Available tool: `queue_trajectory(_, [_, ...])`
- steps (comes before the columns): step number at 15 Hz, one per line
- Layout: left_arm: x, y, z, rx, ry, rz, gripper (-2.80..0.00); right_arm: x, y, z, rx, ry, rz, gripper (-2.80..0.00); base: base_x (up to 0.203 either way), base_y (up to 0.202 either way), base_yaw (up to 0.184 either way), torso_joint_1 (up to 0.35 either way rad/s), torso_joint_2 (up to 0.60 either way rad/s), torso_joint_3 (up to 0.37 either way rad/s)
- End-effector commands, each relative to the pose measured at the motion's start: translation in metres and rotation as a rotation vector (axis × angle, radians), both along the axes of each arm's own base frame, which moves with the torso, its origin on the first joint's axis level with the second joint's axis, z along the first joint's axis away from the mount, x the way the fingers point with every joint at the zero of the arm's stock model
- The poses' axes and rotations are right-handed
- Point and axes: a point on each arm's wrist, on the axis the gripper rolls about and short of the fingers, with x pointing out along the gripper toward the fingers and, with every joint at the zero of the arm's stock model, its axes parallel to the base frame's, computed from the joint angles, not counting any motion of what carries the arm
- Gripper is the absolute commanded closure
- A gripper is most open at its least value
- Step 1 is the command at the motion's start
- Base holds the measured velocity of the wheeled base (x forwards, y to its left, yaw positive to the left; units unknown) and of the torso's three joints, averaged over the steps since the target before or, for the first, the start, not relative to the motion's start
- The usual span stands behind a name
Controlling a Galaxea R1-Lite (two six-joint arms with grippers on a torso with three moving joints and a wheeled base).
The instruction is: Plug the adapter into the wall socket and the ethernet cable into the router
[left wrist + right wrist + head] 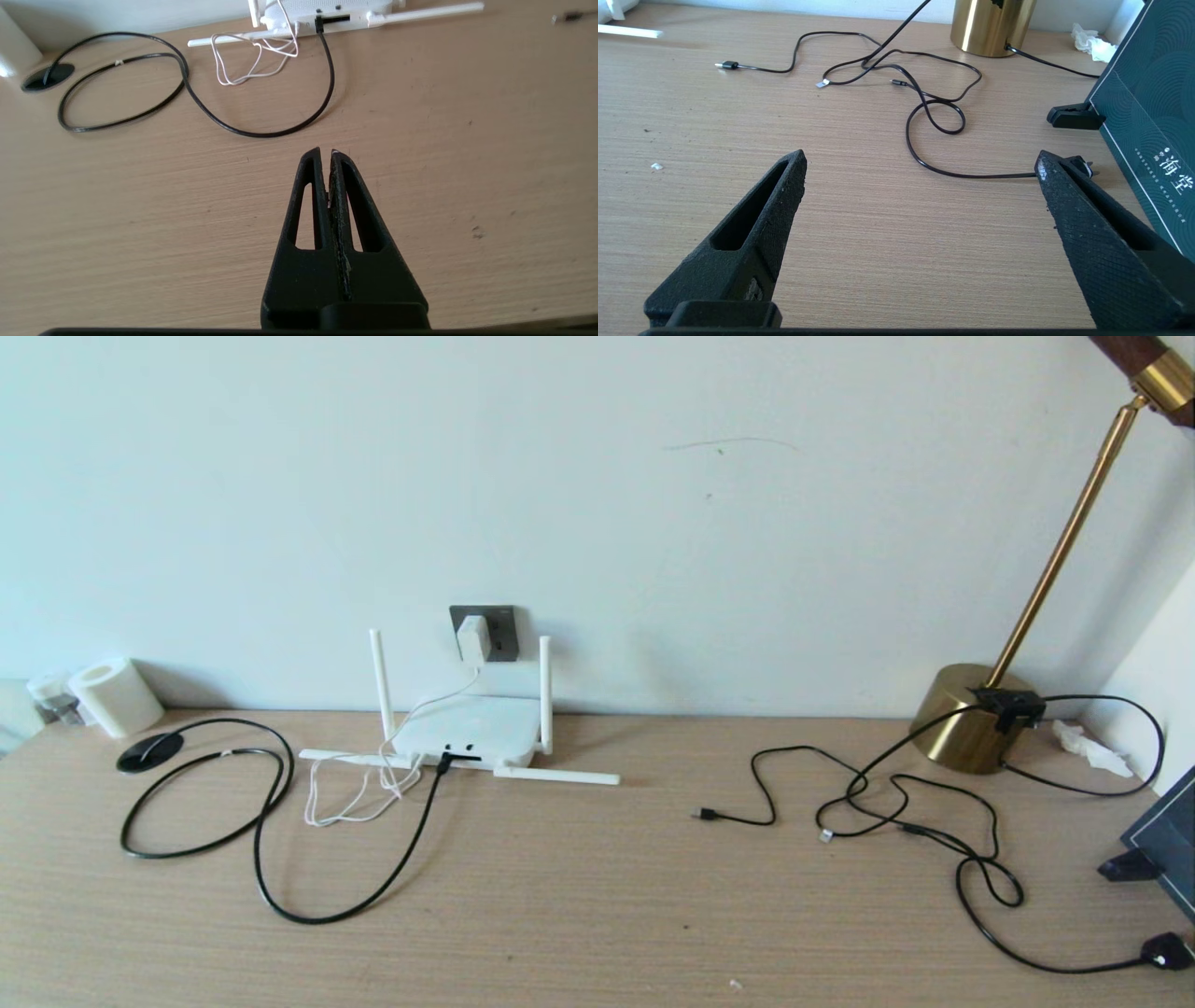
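Against the wall, adapter [472, 638] sits in socket [485, 633], cable [411, 845] in router [467, 730]. Left gripper [326, 154] closed empty, right gripper [920, 163] wide open, empty; snagging cable could unplug it.

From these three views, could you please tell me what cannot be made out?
- Head view: both arms lie outside the frame.
- Head view: the adapter covers part of the socket, hiding its pins.
- Left wrist view: the router is cut off by the edge.
- Right wrist view: the lamp base is cut off too.

Head high, facing wall; wrists low over desk [579, 896].
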Motion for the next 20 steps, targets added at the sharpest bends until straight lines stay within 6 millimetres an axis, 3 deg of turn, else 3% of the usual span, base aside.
queue_trajectory(1, [-0.0034,0.0000,-0.0042,-0.038,-0.033,0.009,0.00,0.0001,0.0000,0.0000,-0.001,0.002,0.000,-2.80,0.000,0.000,0.000,0.000,0.00,0.000])
queue_trajectory(4, [-0.0034,0.0005,-0.0038,-0.138,-0.036,0.033,0.00,0.0002,0.0000,-0.0002,-0.001,0.003,0.000,-2.80,0.000,0.000,0.000,0.000,0.00,0.000])
queue_trajectory(16, [-0.0034,0.0005,-0.0038,-0.138,-0.036,0.032,0.00,0.0002,-0.0002,-0.0002,0.031,0.001,-0.011,-2.80,0.000,0.000,0.000,0.000,0.00,0.000])
queue_trajectory(20, [-0.0034,0.0005,-0.0038,-0.138,-0.036,0.032,0.00,0.0005,0.0004,-0.0014,-0.124,0.005,0.019,-2.80,0.000,0.000,0.000,0.000,0.00,0.000])
